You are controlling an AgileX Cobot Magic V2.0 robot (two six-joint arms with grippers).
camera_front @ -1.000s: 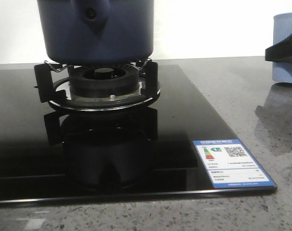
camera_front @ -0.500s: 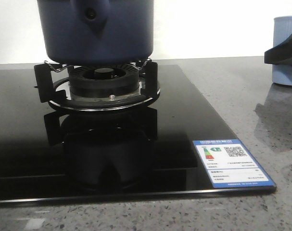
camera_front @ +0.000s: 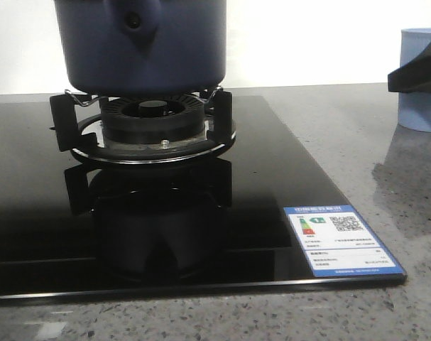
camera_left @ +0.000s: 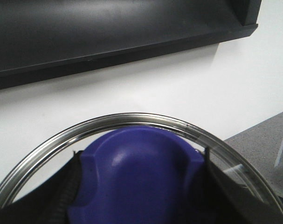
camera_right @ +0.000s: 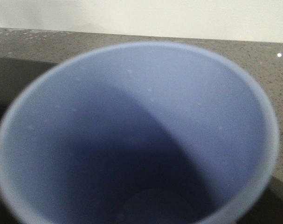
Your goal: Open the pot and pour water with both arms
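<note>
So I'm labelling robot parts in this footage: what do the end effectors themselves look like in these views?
Little of them shows. The left end effector appears as two black fingers with a matte finish, one with a ribbed inner face. The right end effector is just a black, angular, pointed shape at the edge of the front view. No cables, markings or arm links are visible.

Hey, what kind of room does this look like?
Probably a kitchen: a dark navy-blue round pot sits on a gas burner set in a glossy black glass cooktop, on a grey speckled stone countertop.
</note>
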